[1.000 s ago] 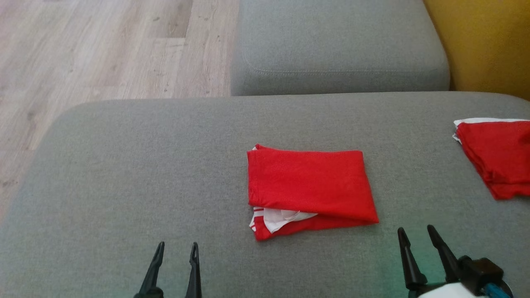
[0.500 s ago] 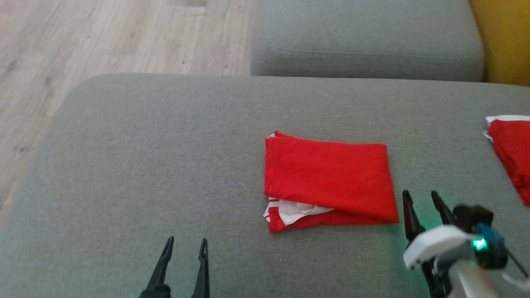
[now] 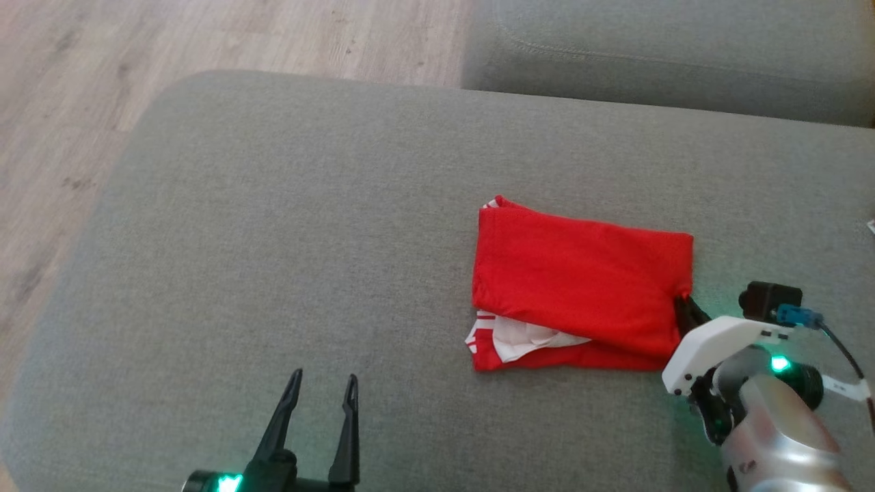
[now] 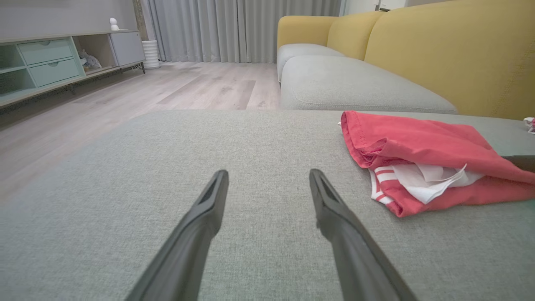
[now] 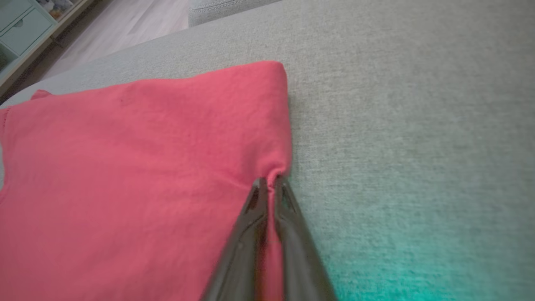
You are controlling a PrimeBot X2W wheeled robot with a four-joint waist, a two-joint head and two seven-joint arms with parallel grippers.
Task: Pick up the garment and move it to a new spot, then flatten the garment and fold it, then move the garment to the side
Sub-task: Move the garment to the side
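Observation:
The garment (image 3: 581, 287), red with white striped trim showing at its near left corner, lies folded in a rectangle on the grey cushion (image 3: 273, 225). My right gripper (image 3: 682, 301) is shut on the garment's right edge; in the right wrist view the two fingertips (image 5: 271, 184) pinch a small pucker of red cloth (image 5: 138, 167). My left gripper (image 3: 321, 389) stands open at the cushion's near edge, well to the left of the garment, with nothing between its fingers (image 4: 213, 196). The left wrist view shows the garment (image 4: 418, 142) off to the right.
A second grey cushion (image 3: 670, 61) lies behind, with yellow sofa backs (image 4: 439, 50) beyond it. Wooden floor (image 3: 82, 82) runs along the left. A cabinet with drawers (image 4: 46, 62) stands across the room. A scrap of white cloth (image 3: 871, 225) peeks in at the right edge.
The camera has shifted, so the whole picture slid. My right gripper moved forward to the garment's right edge and shut on it. The left gripper stayed open.

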